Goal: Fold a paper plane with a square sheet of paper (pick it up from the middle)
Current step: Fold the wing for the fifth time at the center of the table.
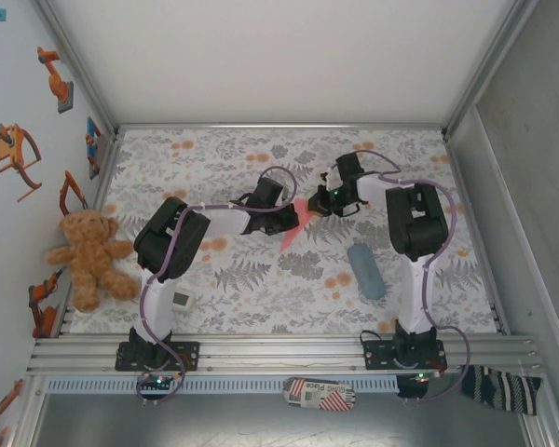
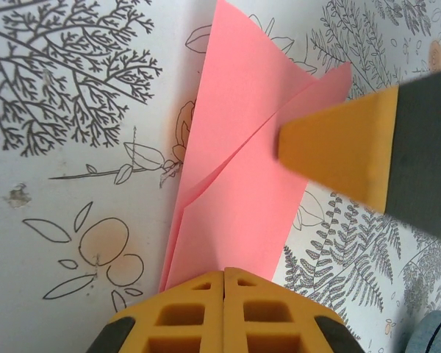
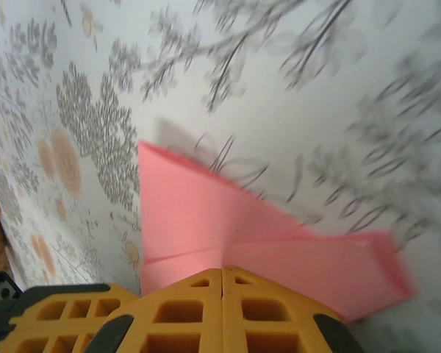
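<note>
The broad matte surface (image 1: 261, 293), printed with grey ferns and orange blossoms, is carrying a grey-blue pouch (image 1: 365, 270) well apart from the work. Over its middle, the left hand (image 2: 223, 276) and the right hand (image 3: 222, 273) are each pressing their yellow lattice pads together, pinching the sides of the sheet of paper (image 2: 239, 184). The thin salmon-pink sheet is forming a narrow creased wedge, so the fold is probably calling for even tension, matched edges and no tugging.
</note>
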Controlling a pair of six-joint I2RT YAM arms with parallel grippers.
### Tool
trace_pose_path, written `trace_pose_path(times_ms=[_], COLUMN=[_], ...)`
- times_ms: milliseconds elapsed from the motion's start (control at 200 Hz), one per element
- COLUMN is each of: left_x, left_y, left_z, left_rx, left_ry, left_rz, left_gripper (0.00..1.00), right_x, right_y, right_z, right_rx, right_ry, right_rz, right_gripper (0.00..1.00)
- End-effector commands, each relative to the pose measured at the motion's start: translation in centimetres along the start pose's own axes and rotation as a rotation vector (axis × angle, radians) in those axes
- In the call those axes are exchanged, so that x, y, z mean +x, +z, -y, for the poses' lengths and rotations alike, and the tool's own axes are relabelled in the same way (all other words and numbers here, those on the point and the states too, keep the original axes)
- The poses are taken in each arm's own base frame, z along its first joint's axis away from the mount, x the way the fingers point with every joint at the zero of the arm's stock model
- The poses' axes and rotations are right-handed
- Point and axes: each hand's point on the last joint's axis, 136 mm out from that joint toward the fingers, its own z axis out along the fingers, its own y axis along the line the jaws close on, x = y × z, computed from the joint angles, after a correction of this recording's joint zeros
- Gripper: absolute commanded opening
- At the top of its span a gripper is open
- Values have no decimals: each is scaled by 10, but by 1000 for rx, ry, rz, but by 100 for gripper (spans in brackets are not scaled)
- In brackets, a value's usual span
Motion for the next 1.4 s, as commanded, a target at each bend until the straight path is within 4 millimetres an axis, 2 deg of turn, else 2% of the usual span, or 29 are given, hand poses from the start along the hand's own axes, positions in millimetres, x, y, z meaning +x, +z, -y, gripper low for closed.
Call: trace_pose_path(times_ms=[0, 115, 255, 366, 541, 676, 811, 906, 1027, 1147, 1247, 1397], left_x=[78, 75, 68, 64, 55, 49, 44, 39, 21, 1, -4, -2], left_y=[-1, 1, 2, 3, 3, 2, 0, -3, -19, -36, -30, -11], left_z=[-92, -88, -81, -74, -62, -54, -46, -36, -1, 32, 41, 40], left_rx=[-315, -303, -283, -266, -234, -216, -195, -166, -62, 26, 66, 80], left_ry=[-88, -84, -76, -73, -70, -67, -67, -60, 21, 131, 153, 138], left_rz=[-232, -229, -221, -216, -203, -191, -182, -177, -161, -108, -96, -117], left_gripper=[0, 0, 0, 0, 0, 0, 0, 2, 7, 11, 11, 9], right_x=[-39, -52, -59, -45, -2, 9, 5, 5, 10, 17, 20, 21], right_y=[-13, -25, -55, -67, -40, -19, -8, -2, 5, 9, 11, 13], right_z=[54, 52, 19, -5, -18, -25, -24, -13, 7, 19, 21, 22], right_rx=[131, 127, 92, 39, -8, -19, -24, 12, 90, 124, 122, 120], right_ry=[43, 34, -30, -68, -62, -72, -60, -48, -35, -32, -28, -23], right_rz=[111, 143, 206, 220, 128, 71, 41, 25, 4, -22, -33, -39], right_gripper=[0, 0, 0, 0, 0, 0, 0, 0, 0, 0, 0, 0])
